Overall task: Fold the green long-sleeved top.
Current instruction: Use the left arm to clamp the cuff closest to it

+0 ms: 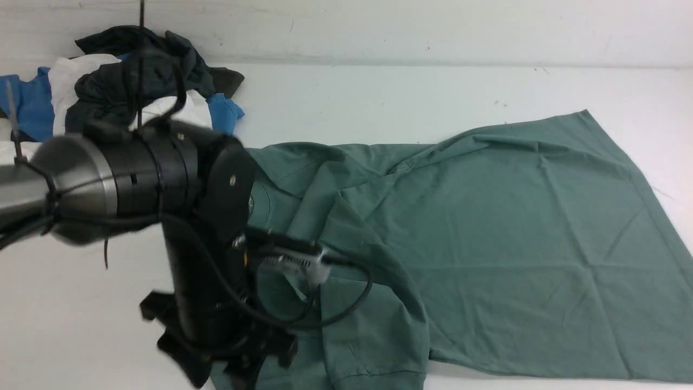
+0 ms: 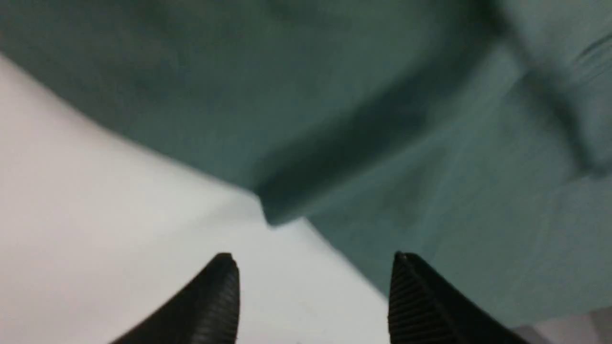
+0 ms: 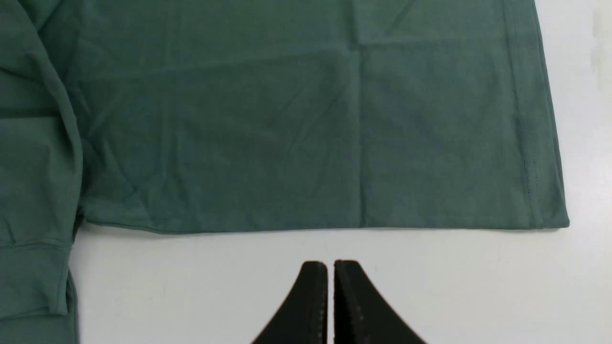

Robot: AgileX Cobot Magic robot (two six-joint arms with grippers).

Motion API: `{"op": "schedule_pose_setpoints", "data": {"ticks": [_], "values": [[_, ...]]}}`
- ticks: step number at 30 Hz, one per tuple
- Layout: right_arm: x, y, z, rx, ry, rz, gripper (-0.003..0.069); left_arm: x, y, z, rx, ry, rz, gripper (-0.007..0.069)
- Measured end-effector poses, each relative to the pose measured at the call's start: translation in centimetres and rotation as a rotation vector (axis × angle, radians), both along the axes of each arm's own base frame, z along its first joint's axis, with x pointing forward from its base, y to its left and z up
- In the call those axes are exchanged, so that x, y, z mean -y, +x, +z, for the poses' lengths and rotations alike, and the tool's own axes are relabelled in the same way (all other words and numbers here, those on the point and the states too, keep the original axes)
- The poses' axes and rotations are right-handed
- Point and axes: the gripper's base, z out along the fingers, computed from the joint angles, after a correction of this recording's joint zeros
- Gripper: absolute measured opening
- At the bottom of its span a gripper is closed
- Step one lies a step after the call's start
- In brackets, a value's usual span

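Observation:
The green long-sleeved top [image 1: 487,216] lies spread on the white table [image 1: 379,92], with its hem to the right and one sleeve [image 1: 373,325] folded down across its left part. My left arm hangs over the top's left end. In the left wrist view the left gripper [image 2: 315,263] is open, blurred, with nothing between its fingers; a fold of the green top [image 2: 334,105] lies just beyond the tips. My right gripper [image 3: 330,263] is shut and empty above bare table, a short way off the top's [image 3: 287,134] straight side edge. It is out of the front view.
A heap of black, white and blue garments [image 1: 135,76] lies at the back left near the wall. The left arm's wrist and cables [image 1: 216,254] hide the top's neck area. Bare white table [image 1: 81,314] lies to the left of the top.

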Motion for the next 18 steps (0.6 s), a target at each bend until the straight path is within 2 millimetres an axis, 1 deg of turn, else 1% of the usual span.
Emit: {"op": "schedule_pose_setpoints", "data": {"ticks": [1, 4, 6, 12, 16, 17, 18], "values": [[0.0, 0.0, 0.0, 0.000, 0.000, 0.000, 0.0013, -0.7, -1.3, -1.7, -0.057, 0.029, 0.018, 0.0396], [0.0, 0.0, 0.0, 0.000, 0.003, 0.001, 0.0013, -0.9, -1.9, -2.8, -0.051, 0.022, 0.034, 0.0396], [0.0, 0.0, 0.0, 0.000, 0.003, 0.000, 0.0013, -0.8, -1.6, -3.1, -0.001, -0.006, 0.046, 0.0396], [0.0, 0.0, 0.0, 0.000, 0.003, 0.000, 0.0013, -0.3, -0.7, -3.3, 0.092, -0.054, 0.061, 0.0396], [0.0, 0.0, 0.0, 0.000, 0.003, 0.000, 0.0013, -0.2, -0.5, -4.5, 0.062, -0.042, 0.070, 0.0388], [0.0, 0.0, 0.0, 0.000, 0.003, 0.000, 0.0013, -0.1, -0.5, -4.9, 0.040, -0.033, 0.073, 0.0368], [0.0, 0.0, 0.0, 0.000, 0.003, 0.000, 0.0013, -0.1, -0.4, -5.0, 0.039, -0.033, 0.074, 0.0364]]}}
